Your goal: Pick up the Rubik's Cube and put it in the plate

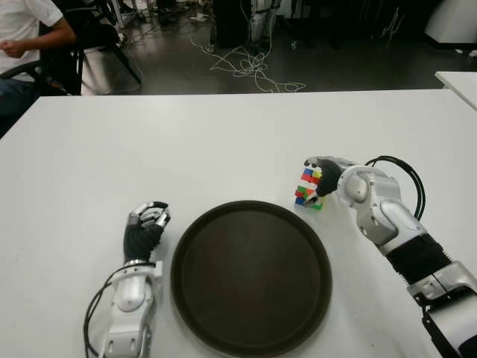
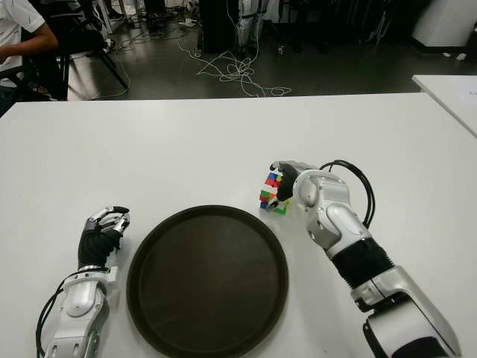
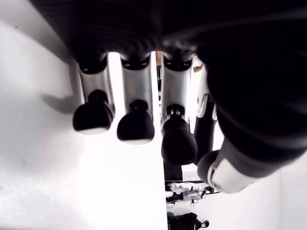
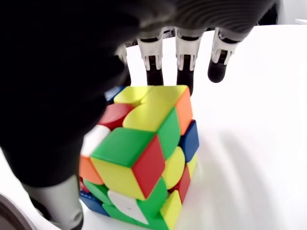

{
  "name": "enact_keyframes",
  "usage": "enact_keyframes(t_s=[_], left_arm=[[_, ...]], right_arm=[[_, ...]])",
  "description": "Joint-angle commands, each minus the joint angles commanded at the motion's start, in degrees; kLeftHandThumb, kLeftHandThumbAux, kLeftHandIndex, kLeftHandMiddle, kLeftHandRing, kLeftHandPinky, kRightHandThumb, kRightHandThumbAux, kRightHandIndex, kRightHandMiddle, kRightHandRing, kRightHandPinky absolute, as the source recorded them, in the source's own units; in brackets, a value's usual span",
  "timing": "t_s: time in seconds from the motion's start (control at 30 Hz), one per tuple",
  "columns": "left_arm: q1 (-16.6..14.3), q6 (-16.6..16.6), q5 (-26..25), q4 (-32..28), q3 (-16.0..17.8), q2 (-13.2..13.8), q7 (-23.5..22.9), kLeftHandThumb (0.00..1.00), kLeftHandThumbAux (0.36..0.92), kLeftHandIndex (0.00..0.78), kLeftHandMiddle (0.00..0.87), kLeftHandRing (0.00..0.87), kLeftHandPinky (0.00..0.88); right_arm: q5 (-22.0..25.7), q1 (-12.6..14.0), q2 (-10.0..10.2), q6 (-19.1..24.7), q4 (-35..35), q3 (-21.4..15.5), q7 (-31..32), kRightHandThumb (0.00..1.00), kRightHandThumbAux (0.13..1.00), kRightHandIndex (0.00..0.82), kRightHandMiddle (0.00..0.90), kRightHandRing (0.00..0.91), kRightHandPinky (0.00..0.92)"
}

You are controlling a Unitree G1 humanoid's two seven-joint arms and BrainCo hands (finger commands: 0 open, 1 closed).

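The Rubik's Cube (image 1: 308, 188) sits tilted on the white table (image 1: 223, 142), just past the far right rim of the round dark plate (image 1: 253, 287). My right hand (image 1: 322, 177) reaches in from the right and is open around it. In the right wrist view the fingers (image 4: 184, 57) curl over the far side of the cube (image 4: 144, 158) and the thumb (image 4: 53, 191) is beside the near side. My left hand (image 1: 147, 221) shows idle beside the plate, on its left, with its fingers (image 3: 136, 124) curled and holding nothing.
A seated person (image 1: 22, 37) and a chair are beyond the table's far left corner. Loose cables (image 1: 250, 67) lie on the floor behind. A second white table's corner (image 1: 458, 82) shows at the far right.
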Motion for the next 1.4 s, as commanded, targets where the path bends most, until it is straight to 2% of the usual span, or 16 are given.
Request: enact_keyframes(t_s=[0.4, 0.77, 1.17, 1.4], left_arm=[[-0.05, 0.13, 0.14, -0.03, 0.22, -0.44, 0.80, 0.711, 0.704, 0.444, 0.816, 0.829, 0.826], [-0.14, -0.07, -0.57, 0.20, 0.32, -0.44, 0.65, 0.711, 0.705, 0.444, 0.814, 0.829, 0.818], [-0.20, -0.42, -0.80, 0.24, 0.30, -0.41, 0.47, 0.711, 0.704, 0.444, 0.815, 0.827, 0.822], [-0.15, -0.33, -0.30, 0.19, -0.01, -0.10, 0.50, 0.711, 0.704, 0.444, 0.814, 0.829, 0.823]], right_arm=[[-0.55, -0.71, 0.69, 0.75, 2.15, 0.53, 0.07, 0.000, 0.769, 0.105, 0.137, 0.121, 0.035], [-0.52, -0.80, 1.12, 1.98, 2.24, 0.65, 0.08, 0.000, 0.798, 0.097, 0.134, 0.111, 0.019], [0.65, -1.44, 1.11, -0.95, 5.05, 0.60, 0.32, 0.000, 0.808, 0.108, 0.131, 0.118, 0.035], [0.87, -0.99, 1.86, -0.73, 5.42, -0.20, -0.98, 0.000, 0.780, 0.130, 0.158, 0.142, 0.055]])
